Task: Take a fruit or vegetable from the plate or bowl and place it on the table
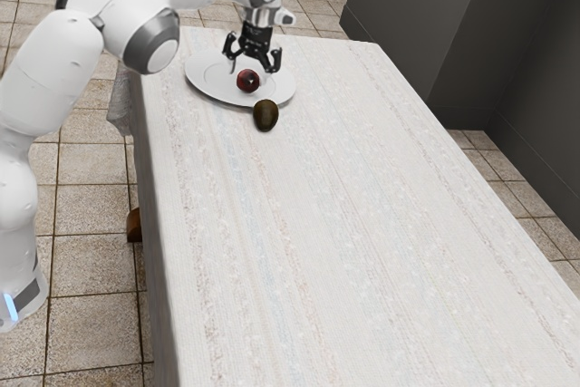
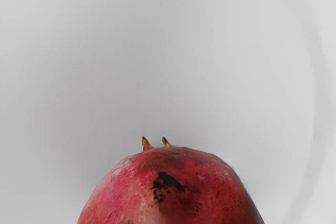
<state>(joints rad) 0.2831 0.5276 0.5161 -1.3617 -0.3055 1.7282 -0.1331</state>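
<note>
Just beneath the end effector, a red pomegranate on a white plate, fingers spread apart

Bright, even light washes the tablecloth; soft grey shading crosses the plate.

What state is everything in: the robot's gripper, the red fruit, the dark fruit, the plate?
Gripper: open, just over the pomegranate.
Pomegranate: whole, on the plate, not gripped.
Dark oval fruit: whole, off the plate's middle, at its edge.
Plate: right side up.
</note>
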